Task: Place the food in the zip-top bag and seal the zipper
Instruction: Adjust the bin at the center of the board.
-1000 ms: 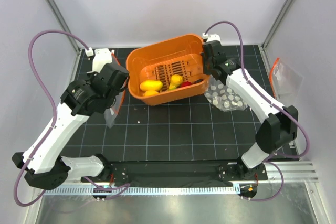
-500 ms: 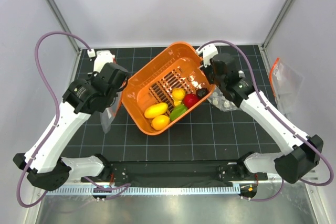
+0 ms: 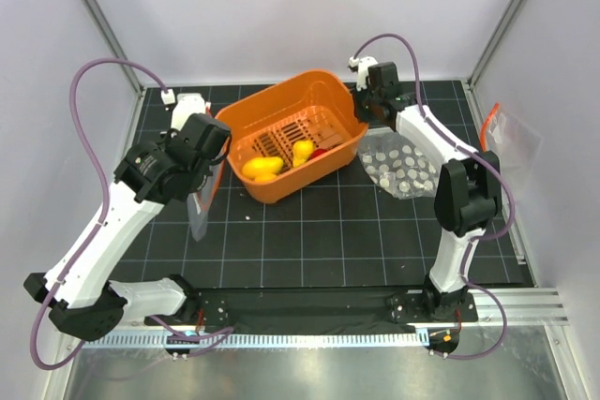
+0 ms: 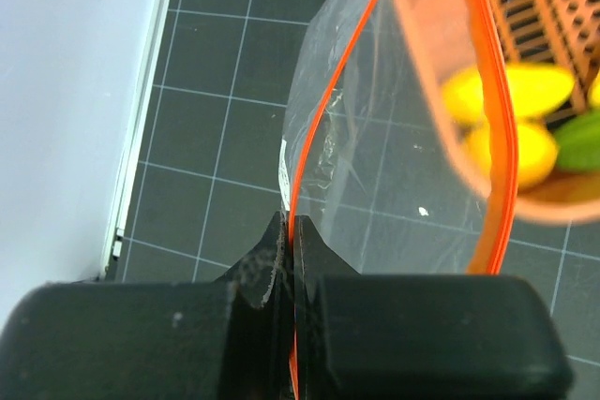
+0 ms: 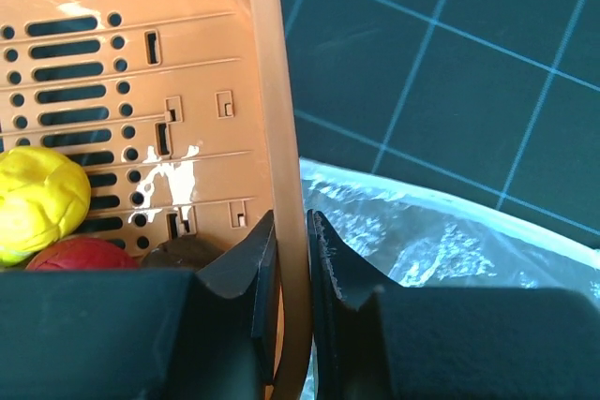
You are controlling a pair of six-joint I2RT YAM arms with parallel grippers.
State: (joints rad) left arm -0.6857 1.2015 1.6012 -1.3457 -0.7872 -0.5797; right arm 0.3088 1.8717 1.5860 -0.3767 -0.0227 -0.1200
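Note:
My left gripper (image 3: pixel 203 185) (image 4: pixel 293 236) is shut on one side of the zipper (image 4: pixel 314 128) of the clear zip-top bag (image 3: pixel 198 214) (image 4: pixel 375 138). The bag hangs with its mouth spread open. My right gripper (image 3: pixel 364 111) (image 5: pixel 292 231) is shut on the right wall of the orange basket (image 3: pixel 281 110) (image 5: pixel 272 91) and holds it tilted, beside the bag. The food lies in the basket: yellow pieces (image 3: pixel 262 168) (image 5: pixel 37 199), a red one (image 5: pixel 80 255) and a dark one (image 5: pixel 178 250). Through the bag I see yellow food (image 4: pixel 525 91), and beside the bag a green piece (image 4: pixel 581 133).
A clear bag printed with white dots (image 3: pixel 398 164) (image 5: pixel 450 231) lies on the black grid mat right of the basket. Another clear pouch with an orange strip (image 3: pixel 506 138) leans at the right wall. White walls and frame posts close in the sides.
My right gripper swung the basket up and toward the left arm, then drew it back down toward the rear. The food stayed in the basket. My left gripper kept hold of the bag.

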